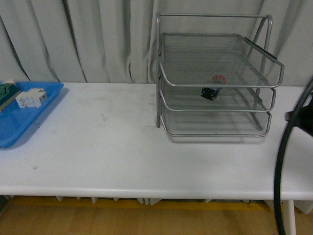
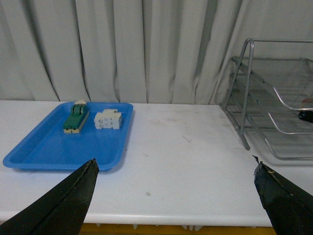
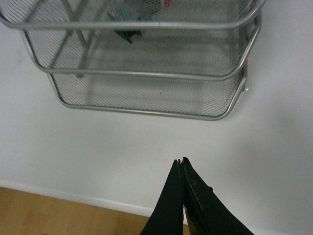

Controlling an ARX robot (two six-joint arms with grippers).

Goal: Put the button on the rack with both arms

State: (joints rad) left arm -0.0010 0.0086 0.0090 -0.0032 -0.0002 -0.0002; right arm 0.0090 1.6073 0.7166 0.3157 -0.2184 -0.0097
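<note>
Button: small push-button switch with a round red cap on a black, bluish blocky body [image 1: 211,91]; it lies on the middle tier of the rack, toward that tier's front rail and right of centre, seen through the mesh of the top tier.
Button handling: judged light, rigid and hard-shelled; the domed cap looks smooth and likely to slip, so the flat sides of the blocky body are the better place to pinch. No sign of fragility visible.
Rack: large silver three-tier wire-mesh letter tray with tubular frame [image 1: 168,129], standing toward the table's far right corner against the curtain. Top tier appears bare; the lowest tier shows nothing that can be made out.
Rack handling: judged stiff and stable; the mesh floor gives the button a rough seat, and the raised front rail should stop it rolling out.
Blue tray: flat blue plastic tray [image 2: 39,152] at the table's left edge, holding a green terminal block [image 2: 76,122] and a white blocky component [image 2: 108,119] side by side near its far rim, apart from each other.
Left gripper [image 2: 176,169]: jaws spread wide, holding nothing, held back in front of the table.
Right gripper [image 3: 181,161]: jaws pressed together, nothing between them, in front of the rack and clear of it.
Task status: judged complete, as the button sits in the rack.
</note>
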